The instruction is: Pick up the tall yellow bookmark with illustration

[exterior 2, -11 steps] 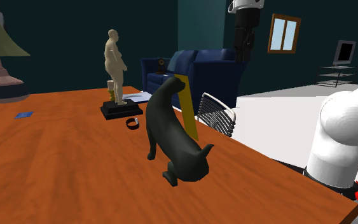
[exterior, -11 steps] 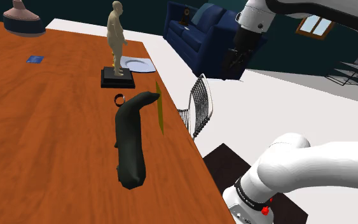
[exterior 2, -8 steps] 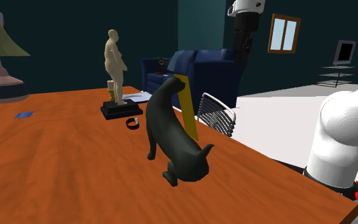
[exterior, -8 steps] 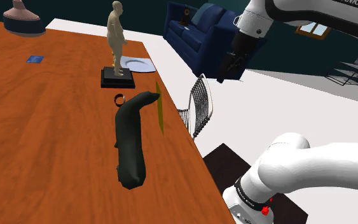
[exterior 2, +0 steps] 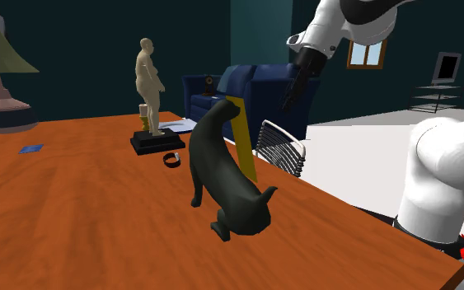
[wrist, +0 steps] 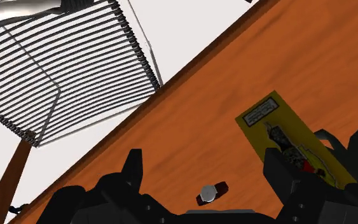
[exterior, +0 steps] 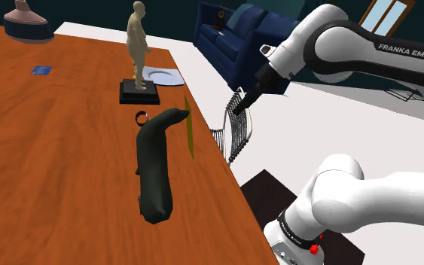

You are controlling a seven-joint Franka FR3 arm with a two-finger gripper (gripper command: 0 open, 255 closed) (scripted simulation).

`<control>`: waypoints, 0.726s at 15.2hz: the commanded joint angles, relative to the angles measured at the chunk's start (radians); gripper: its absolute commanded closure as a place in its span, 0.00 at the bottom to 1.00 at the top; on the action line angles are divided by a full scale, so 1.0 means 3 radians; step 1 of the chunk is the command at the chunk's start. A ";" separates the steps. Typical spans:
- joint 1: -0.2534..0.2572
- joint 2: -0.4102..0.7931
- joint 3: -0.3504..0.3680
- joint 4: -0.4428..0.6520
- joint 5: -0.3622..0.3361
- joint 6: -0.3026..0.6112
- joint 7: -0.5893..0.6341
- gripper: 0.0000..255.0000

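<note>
- The arm has swung down from high over the sofa (exterior: pixel 229 41). The tool (exterior: pixel 236 108) now hangs lower, tilted towards the table's (exterior: pixel 52 166) edge, in front of the wire chair's (exterior: pixel 236 124) back in the shoulder view.
- In the wrist view the tool's (wrist: pixel 204 162) two black fingers stand well apart with the small ring on the table between them — ready to grasp, holding nothing.
- The yellow bookmark (exterior: pixel 190 135) stands upright near the table edge on the chair's side, touching or just beside the flank of a dark animal figure (exterior: pixel 156 166). Whether it leans on the figure I cannot tell.
- The wrist view looks at the bookmark's (wrist: pixel 292 143) face with its label and small illustration. It sits off to one side, partly behind one finger, not centred between the two.
- What that means, as I judge it: the approach is under way but the grasp is not begun. The tool must travel further over the table and line its gap up with the thin card — the figure close beside it leaves little room on that side.
- Counted on the table: one bookmark, one dark animal figure, one pale statue (exterior: pixel 137 41) on a black base, one small ring (exterior: pixel 141 116), one plate (exterior: pixel 163 76), one small blue item (exterior: pixel 41 70) and one lamp (exterior: pixel 26 19).
- Off the table: one wire chair and one blue sofa.
</note>
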 commanded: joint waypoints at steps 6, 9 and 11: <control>0.1051 0.0037 -0.0686 -0.0637 0.0748 0.1479 -0.1314 0.00; 0.1794 0.0079 -0.1182 -0.0754 0.1115 0.2075 -0.2040 0.00; 0.2392 0.0045 -0.1599 -0.0779 0.1336 0.2446 -0.2568 0.00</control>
